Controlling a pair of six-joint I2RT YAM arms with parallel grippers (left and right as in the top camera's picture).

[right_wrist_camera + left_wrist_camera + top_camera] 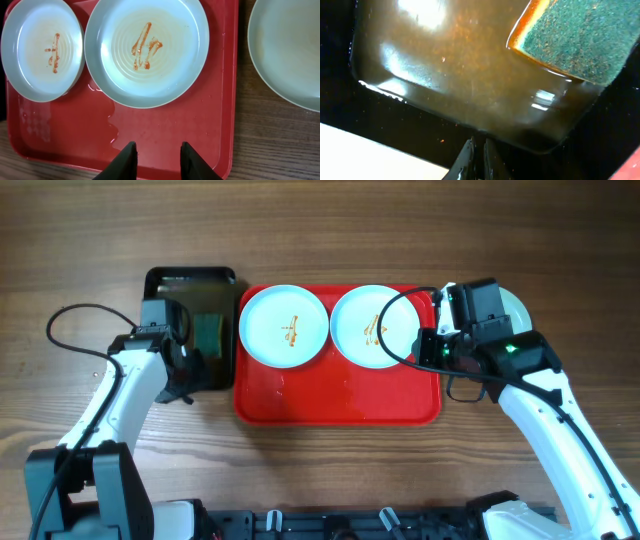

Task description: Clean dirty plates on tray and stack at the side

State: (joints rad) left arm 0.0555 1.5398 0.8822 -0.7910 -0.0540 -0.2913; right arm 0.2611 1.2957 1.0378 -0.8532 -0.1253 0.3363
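Right gripper (158,147) parted, empty, left gripper (479,146) shut, empty; risk: smeared plate (146,50) sliding on wet tray (170,130) when grasped

The red tray (165,130) lies flat under the right gripper (157,159), its textured floor wet just ahead of it. Straight ahead sits a round pale plate (170,30) with orange-brown sauce streaks at its centre. A second smeared plate (25,60) lies just beside it on the left. A third plate (290,55), unsmeared, rests on the wood to the gripper's right, beside the tray.
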